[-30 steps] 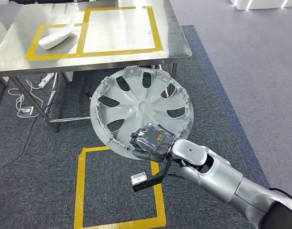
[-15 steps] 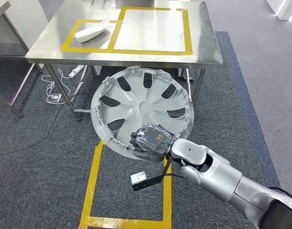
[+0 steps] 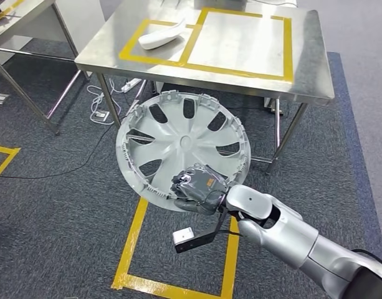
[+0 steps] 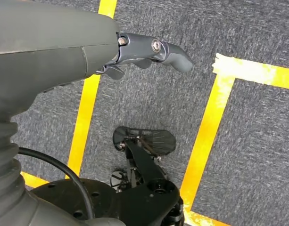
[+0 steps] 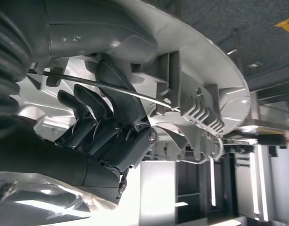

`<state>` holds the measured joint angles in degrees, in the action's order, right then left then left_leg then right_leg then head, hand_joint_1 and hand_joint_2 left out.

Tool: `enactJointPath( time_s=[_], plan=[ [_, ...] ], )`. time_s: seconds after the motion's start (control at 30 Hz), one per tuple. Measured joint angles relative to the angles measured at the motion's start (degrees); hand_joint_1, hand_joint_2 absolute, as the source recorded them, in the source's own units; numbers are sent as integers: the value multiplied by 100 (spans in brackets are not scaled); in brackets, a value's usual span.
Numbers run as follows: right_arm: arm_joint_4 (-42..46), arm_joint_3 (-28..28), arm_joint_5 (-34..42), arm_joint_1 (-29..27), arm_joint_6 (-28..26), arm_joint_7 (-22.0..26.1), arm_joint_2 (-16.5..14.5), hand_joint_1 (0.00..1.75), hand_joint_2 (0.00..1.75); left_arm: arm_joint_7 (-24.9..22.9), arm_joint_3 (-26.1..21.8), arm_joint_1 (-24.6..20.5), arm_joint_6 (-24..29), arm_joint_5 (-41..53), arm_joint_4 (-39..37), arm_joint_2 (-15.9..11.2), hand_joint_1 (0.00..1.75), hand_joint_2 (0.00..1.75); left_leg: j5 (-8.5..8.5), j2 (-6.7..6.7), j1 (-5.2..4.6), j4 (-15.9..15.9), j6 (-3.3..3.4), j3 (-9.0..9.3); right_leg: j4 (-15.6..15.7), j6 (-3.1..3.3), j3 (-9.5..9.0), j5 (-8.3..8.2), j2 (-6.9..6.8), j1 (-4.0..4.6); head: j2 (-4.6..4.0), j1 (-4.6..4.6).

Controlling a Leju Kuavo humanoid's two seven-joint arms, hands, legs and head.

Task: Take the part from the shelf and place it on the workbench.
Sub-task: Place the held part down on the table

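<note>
The part is a round silver wheel cover (image 3: 184, 143) with several dark spoke slots. My right hand (image 3: 199, 187) grips its near rim and holds it in the air, low in front of the steel workbench (image 3: 301, 75). In the right wrist view the dark fingers (image 5: 100, 125) curl over the ribbed inside of the wheel cover (image 5: 200, 94). My left hand (image 4: 150, 49) hangs over the carpet floor, fingers stretched out with nothing in them.
The workbench carries yellow tape rectangles (image 3: 287, 43), and a white curved part (image 3: 161, 34) lies in the left one. Cables and a power strip (image 3: 101, 114) lie under it. Yellow tape squares (image 3: 132, 240) mark the carpet. Another table (image 3: 19, 12) stands at the far left.
The whole view has swung, so the workbench now sits further right in the picture and another table shows at the left. The wheel cover stays held the same way in my right hand.
</note>
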<state>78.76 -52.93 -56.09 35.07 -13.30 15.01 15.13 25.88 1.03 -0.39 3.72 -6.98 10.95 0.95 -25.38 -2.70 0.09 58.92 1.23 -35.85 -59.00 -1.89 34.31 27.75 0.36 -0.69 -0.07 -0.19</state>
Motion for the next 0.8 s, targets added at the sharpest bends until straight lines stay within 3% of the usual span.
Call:
enactJointPath(
  time_s=[0.1, 0.17, 0.27, 0.3, 0.33, 0.37, 0.43, 0.47, 0.6, 0.63, 0.7, 0.73, 0.8],
  plan=[
    [1, 22, 4, -12, -10, 2, -1, 175, 175, 0, 0, 19, -8, 15, 0, -10, 0, 175, -32, 4, 8, 16, -88, -1, 59, 94, -72, 49, 12, 2, 0, 4],
    [1, 48, 9, -13, -11, -2, -2, 175, 175, 1, 1, 17, -11, 19, 0, -17, 0, 175, -146, 88, 13, 271, -153, -93, 82, 171, -164, 79, -11, -22, 0, -22],
    [-1, 70, 7, -26, -12, 1, -2, 175, 175, 1, 2, 16, -16, 30, 0, -15, 0, 175, -494, 203, 39, 1351, -214, -669, 88, 221, -324, 196, -45, -26, 0, -50],
    [-1, 69, 5, -34, -12, 5, -2, 175, 175, 0, 2, 22, -16, 32, 0, -16, 0, 175, -518, 210, 43, 1610, -219, -845, 88, 218, -380, 243, -47, -26, 0, -50],
    [-1, 68, 4, -39, -12, 10, -2, 175, 175, 0, 2, 29, -19, 32, 0, -19, 0, 175, -433, 212, 45, 1677, -217, -938, 88, 211, -443, 296, -49, -26, 0, -52],
    [-1, 68, 4, -42, -13, 15, -2, 175, 175, 0, 2, 34, -23, 32, 0, -22, 0, 175, -221, 214, 46, 1498, -205, -913, 88, 198, -522, 357, -52, -27, 0, -51],
    [-1, 71, 4, -43, -16, 19, -2, 175, 175, 0, 2, 37, -35, 31, -2, -32, 0, 175, 265, 238, 35, 802, -165, -666, 104, 160, -671, 494, -67, -27, -1, -50],
    [-2, 74, 3, -42, -24, 19, -2, 175, 175, 0, 2, 35, -42, 31, -5, -35, 0, 175, 381, 254, 17, 487, -137, -520, 120, 129, -722, 555, -72, -17, -1, -54],
    [5, 92, 0, -35, -57, 33, -1, 175, 175, -1, 2, 45, -54, 32, -14, -38, 0, 175, 163, 263, -14, 71, -1, -265, 182, -5, -800, 571, -92, 4, -1, -60],
    [5, 97, 0, -34, -57, 38, -2, 175, 175, 0, 2, 55, -56, 32, -15, -36, 0, 175, 142, 250, -6, 25, 31, -215, 61, -23, -747, 527, -86, 3, -1, -53],
    [3, 104, 2, -41, -59, 43, -2, 175, 175, 2, 2, 59, -60, 32, -15, -36, 0, 175, 92, 222, 5, -50, 92, -91, -500, -14, -360, 493, -58, 8, 0, -26],
    [-1, 106, 2, -57, -60, 43, -2, 175, 175, 2, 2, 57, -61, 32, -15, -36, 0, 175, 54, 208, -1, -72, 114, -36, -862, 5, -93, 545, -43, 17, 0, -14],
    [-10, 106, 1, -105, -60, 44, -2, 175, 175, 2, 2, 61, -64, 32, -15, -39, 0, 175, -56, 175, -17, -90, 137, 96, -1348, 29, 424, 841, -28, 32, 0, -2]
  ],
)
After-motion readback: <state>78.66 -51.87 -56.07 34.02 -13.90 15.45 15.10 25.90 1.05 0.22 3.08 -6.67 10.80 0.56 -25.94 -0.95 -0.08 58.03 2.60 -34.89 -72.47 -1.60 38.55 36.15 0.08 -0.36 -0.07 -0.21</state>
